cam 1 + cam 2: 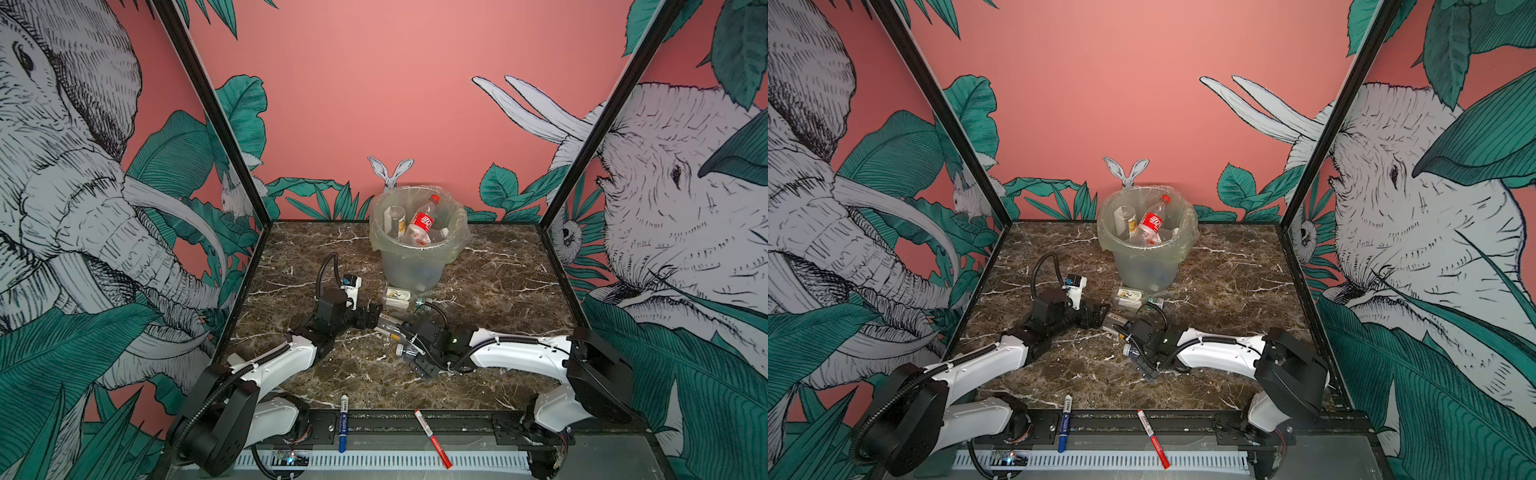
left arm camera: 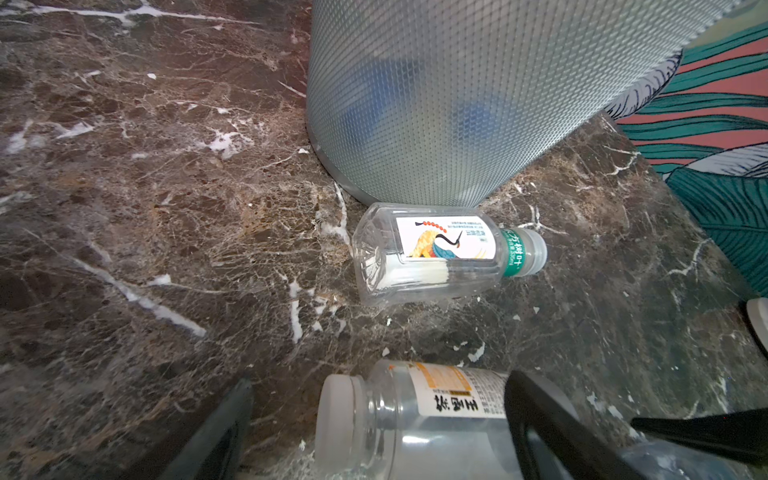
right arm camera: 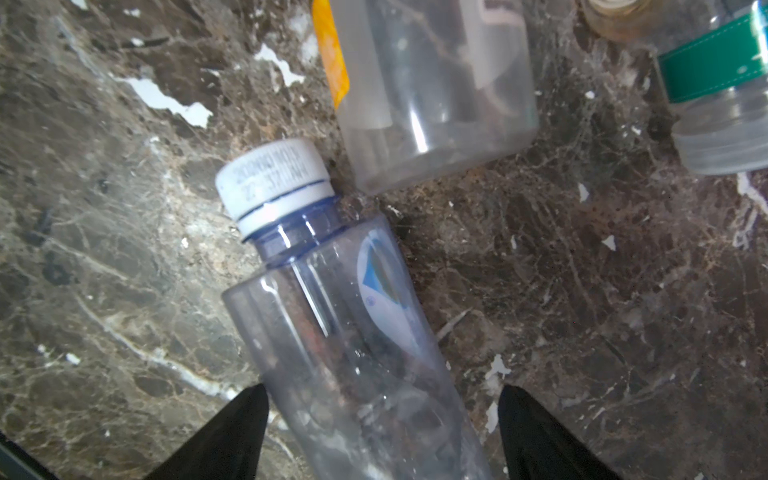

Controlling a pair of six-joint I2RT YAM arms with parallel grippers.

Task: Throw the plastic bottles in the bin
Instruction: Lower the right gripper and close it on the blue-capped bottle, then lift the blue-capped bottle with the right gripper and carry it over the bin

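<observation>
Both top views: brown white-veined marble tabletop [image 1: 519, 282], pink walls [image 1: 374, 83] painted with elephants and leaves, black corner posts [image 1: 216, 124] | bin [image 1: 409, 266] far centre, bottles inside [image 1: 424, 222] | green-banded bottle [image 2: 436, 253] lies at its near foot | left gripper [image 2: 380, 378] jaws apart around white-capped bottle [image 2: 415, 424] | right gripper [image 3: 381, 388] jaws apart around bluish bottle [image 3: 332, 332], both just nearer.

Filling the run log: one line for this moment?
left gripper: open, at orange-label bottle | right gripper: open, around blue-tinted bottle | bin: red-label bottle inside
</observation>
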